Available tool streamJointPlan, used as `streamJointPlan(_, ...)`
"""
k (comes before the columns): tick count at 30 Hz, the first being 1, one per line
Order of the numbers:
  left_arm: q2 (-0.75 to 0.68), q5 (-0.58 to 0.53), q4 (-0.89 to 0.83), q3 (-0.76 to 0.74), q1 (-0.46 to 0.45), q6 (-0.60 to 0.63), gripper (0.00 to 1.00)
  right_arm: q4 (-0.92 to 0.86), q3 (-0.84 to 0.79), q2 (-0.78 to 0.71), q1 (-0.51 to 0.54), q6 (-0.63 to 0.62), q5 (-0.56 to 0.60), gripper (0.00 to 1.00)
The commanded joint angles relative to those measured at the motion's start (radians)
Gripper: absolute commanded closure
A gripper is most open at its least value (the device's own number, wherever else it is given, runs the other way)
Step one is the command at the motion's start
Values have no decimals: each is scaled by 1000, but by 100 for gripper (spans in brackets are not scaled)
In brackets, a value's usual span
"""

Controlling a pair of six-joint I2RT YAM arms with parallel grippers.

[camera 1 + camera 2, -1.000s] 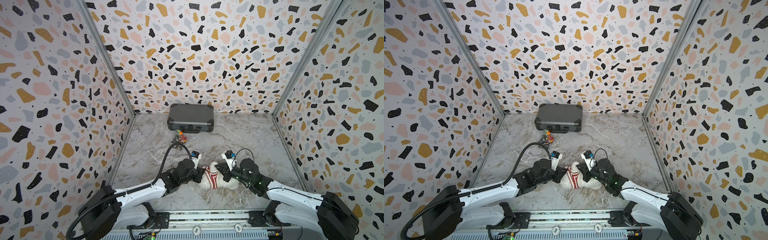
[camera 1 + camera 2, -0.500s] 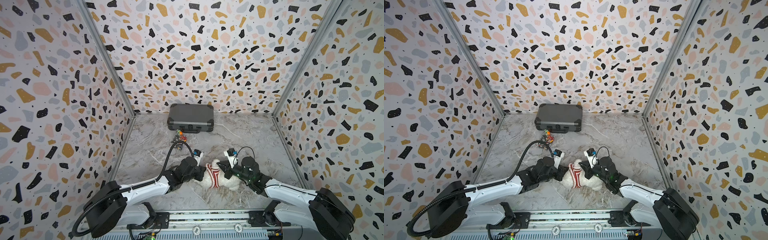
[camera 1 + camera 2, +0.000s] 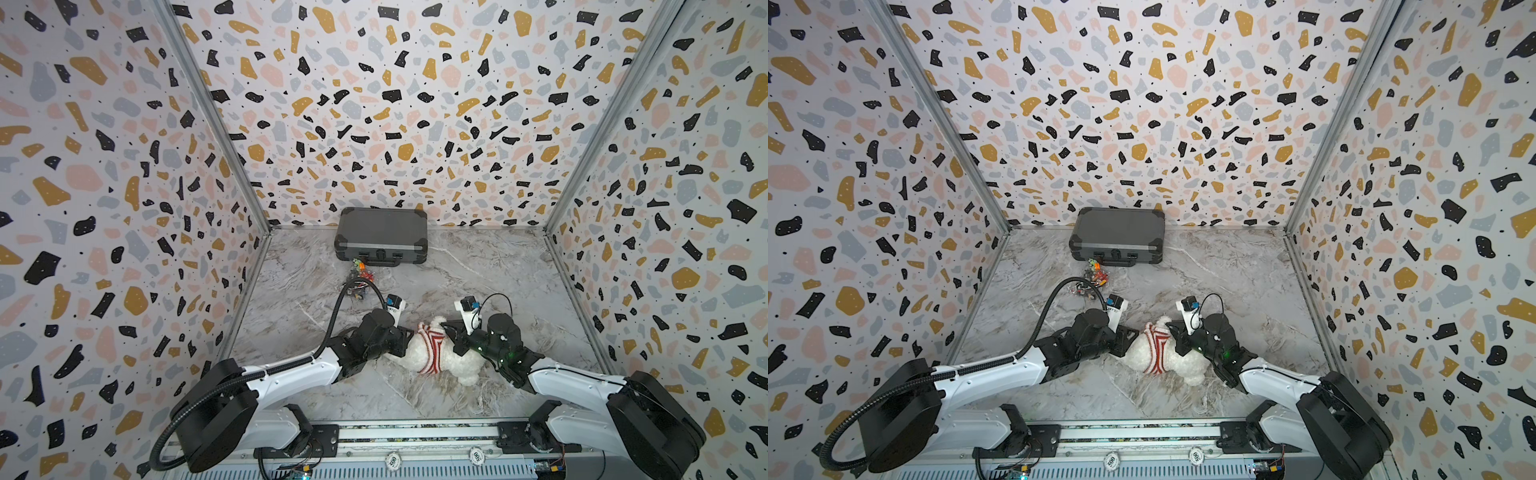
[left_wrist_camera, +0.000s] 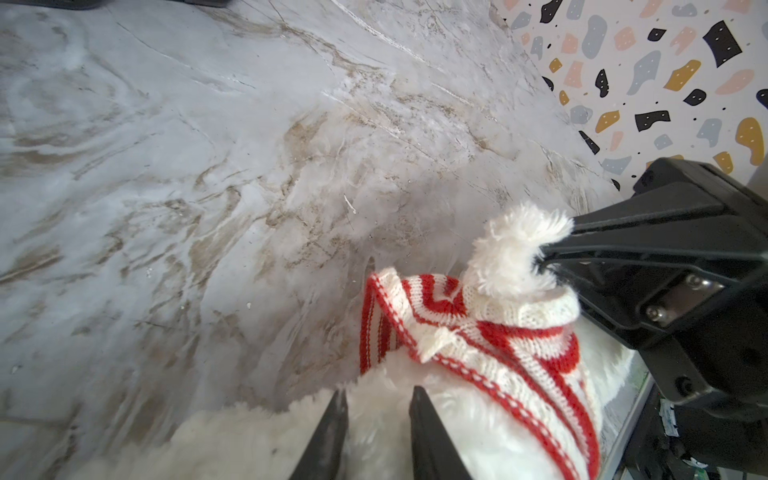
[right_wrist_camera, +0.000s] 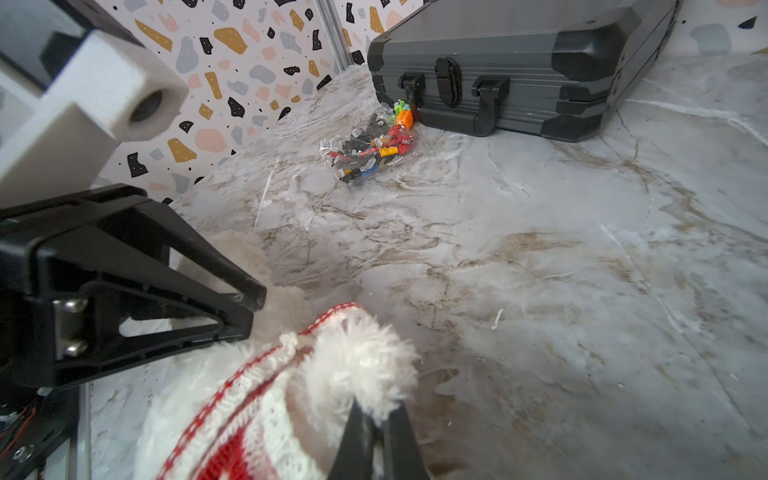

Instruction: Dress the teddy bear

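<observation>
Both arms reach in low from the front rail (image 3: 415,432), forearms almost flat over the bench (image 3: 519,282), and their tips face each other across the teddy bear (image 3: 455,368), which lies between them in a red-and-white striped sweater (image 3: 430,349). The right end effector (image 4: 542,259) is clamped on the bear's fluffy paw where it pokes out of a sleeve. The left end effector (image 4: 378,390) sits against the opposite side of the bear with its fingers a little apart over white fur; whether they nip any of it I cannot tell. Beyond both end effectors bare bench runs to the far wall, where a grey case (image 3: 380,235) lies well apart, a bag of small coloured pieces (image 5: 370,149) just before it, past the left end effector. The side walls stand well clear of each arm
</observation>
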Motion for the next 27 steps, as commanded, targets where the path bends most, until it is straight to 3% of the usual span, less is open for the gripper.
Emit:
streamJointPlan(1, -2, -29, -27, 29, 8, 25, 71, -9, -6, 12, -15, -20, 26, 98)
streamJointPlan(4, -22, -46, -53, 46, 8, 37, 69, -8, -6, 21, -20, -24, 31, 90)
streamJointPlan(8, -51, -64, -94, 68, -1, 49, 66, -35, -1, 9, -22, -30, 45, 72)
streamJointPlan(16, -81, -111, -158, 114, -51, 59, 63, -158, 17, -99, -20, -57, 113, 51)
streamJointPlan(27, -93, -110, -142, 138, -60, 47, 60, -258, 18, -216, -21, -59, 139, 38)
